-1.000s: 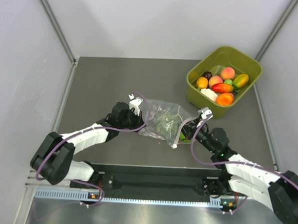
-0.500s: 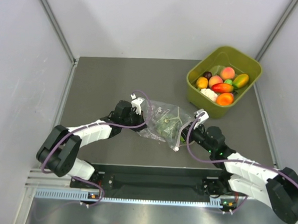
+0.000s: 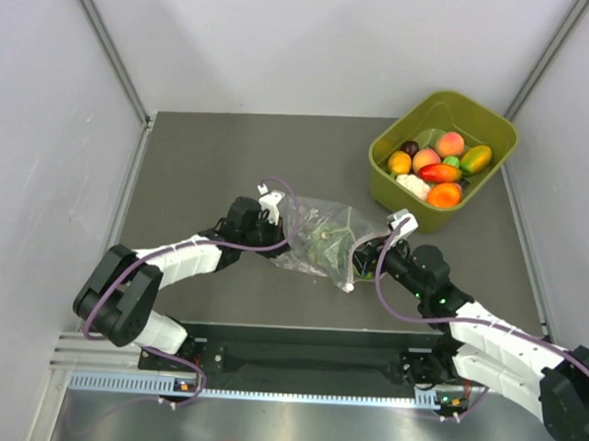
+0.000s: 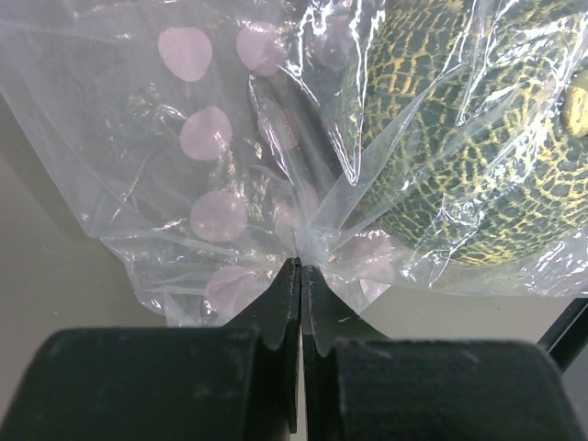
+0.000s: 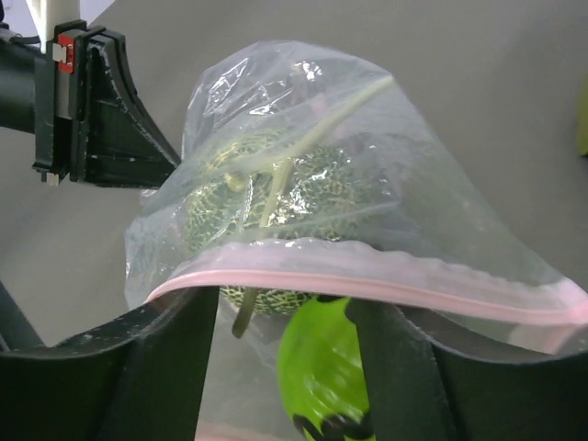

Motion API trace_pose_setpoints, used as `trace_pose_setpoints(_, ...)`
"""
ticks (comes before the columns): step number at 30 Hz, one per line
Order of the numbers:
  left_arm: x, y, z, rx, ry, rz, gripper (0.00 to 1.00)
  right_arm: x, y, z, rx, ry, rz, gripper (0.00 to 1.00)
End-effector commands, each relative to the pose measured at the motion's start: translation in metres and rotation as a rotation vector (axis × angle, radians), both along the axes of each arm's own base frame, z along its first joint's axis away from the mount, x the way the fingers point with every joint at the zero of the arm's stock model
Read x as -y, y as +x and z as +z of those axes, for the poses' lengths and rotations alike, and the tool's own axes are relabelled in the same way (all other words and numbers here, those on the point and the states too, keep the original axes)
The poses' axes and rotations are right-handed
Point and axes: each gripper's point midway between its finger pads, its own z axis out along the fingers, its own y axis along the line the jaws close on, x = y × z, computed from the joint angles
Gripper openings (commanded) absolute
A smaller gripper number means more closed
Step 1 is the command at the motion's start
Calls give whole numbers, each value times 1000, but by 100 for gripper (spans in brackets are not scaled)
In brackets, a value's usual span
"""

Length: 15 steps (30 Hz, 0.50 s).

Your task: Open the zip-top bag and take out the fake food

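1. Right claw (image 5: 283,317): jaws stand apart, nothing clamped. It sits at the mouth of the zip-top bag (image 3: 318,237), at the bag's right end.
2. The pink zip strip (image 5: 367,283) runs across just above my right fingertips. Can't tell whether they touch it.
3. A bright green fruit (image 5: 322,367) shows in the gap between those fingers, in the bag's open mouth.
4. Left claw (image 4: 300,268): fully closed, pinching a fold of the bag's wall at its left end.
5. The bag lies crumpled on the table (image 3: 199,156) between my two claws, mid-table. The plastic has pale pink spots.
6. Inside it is a netted green melon (image 4: 459,138), pressed against the wall near the left pinch.
7. Far right corner: olive tub (image 3: 509,133), close beside the bag, holding a pile of toy fruits (image 3: 435,171).
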Motion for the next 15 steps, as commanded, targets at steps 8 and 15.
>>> trace_pose_setpoints(8, 10, 6, 21, 64, -64, -36, 0, 33, 18, 3, -2, -92, -191, 75)
trace_pose_setpoints(15, 11, 6, 21, 65, -68, -47, 0, 41, 23, -21, -68, -139, -249, 88)
